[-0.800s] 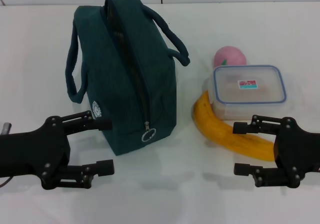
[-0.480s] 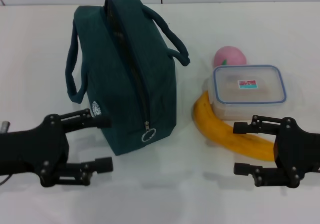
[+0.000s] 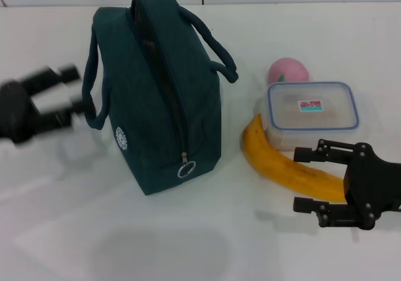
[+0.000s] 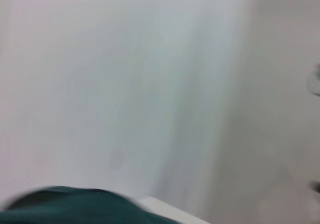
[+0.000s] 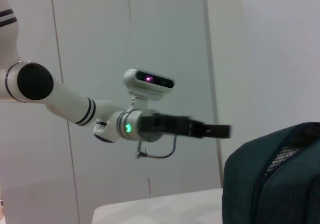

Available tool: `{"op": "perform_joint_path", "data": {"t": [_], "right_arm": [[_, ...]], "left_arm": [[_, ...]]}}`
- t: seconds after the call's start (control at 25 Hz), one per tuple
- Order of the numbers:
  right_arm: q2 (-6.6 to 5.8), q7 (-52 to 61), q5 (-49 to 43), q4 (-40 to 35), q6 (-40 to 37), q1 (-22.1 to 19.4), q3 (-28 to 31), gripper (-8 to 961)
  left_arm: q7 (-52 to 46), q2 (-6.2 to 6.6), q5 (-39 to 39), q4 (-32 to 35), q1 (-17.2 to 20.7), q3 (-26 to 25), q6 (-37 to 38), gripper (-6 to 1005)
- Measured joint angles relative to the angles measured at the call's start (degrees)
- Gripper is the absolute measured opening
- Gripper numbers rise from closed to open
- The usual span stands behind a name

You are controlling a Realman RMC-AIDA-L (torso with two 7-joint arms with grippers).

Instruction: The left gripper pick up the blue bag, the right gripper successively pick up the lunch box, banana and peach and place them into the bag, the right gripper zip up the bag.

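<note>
While the left tool [image 3: 62, 93] hangs just beside the blue bag's [image 3: 156, 93] near handle [image 3: 91, 81], fingers parted and empty, the bag stands upright on the table [image 3: 313, 30]. A misjudged approach could push the bag over instead of catching the strap. The right tool [image 3: 310, 178] waits open, with the banana [image 3: 282, 168] just past its fingertips, the lunch box [image 3: 312, 113] beyond, and the peach [image 3: 288, 70] farthest.

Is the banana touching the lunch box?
Touching. In the head view the banana curves under the near-left corner of the lunch box, with no gap between them.
</note>
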Motion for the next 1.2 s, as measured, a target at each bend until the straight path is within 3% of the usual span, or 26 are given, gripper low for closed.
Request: {"op": "perform_joint_path", "data": {"t": [0.32, 0.6, 0.8, 1.2], "right_arm": [[-0.01, 0.0, 1.0, 0.1, 1.1, -0.6, 0.1, 716], [-0.11, -0.3, 1.5, 0.2, 2.1, -1.2, 0.1, 711], [-0.21, -0.6, 2.1, 1.1, 2.7, -1.4, 0.2, 707], [-0.27, -0.7, 2.4, 1.3, 3.3, -1.7, 0.2, 699]], "left_arm": [[-21.5, 1.55, 6.5, 9.4, -3.6, -2.2, -11.2, 862], [-47.2, 2.19, 20.8, 15.3, -11.2, -1.4, -11.7, 859], [-53.4, 1.08, 21.3, 17.0, -14.1, 0.6, -9.4, 857], [-55.7, -0.85, 24.9, 17.8, -16.1, 0.6, -10.3, 853]]}}
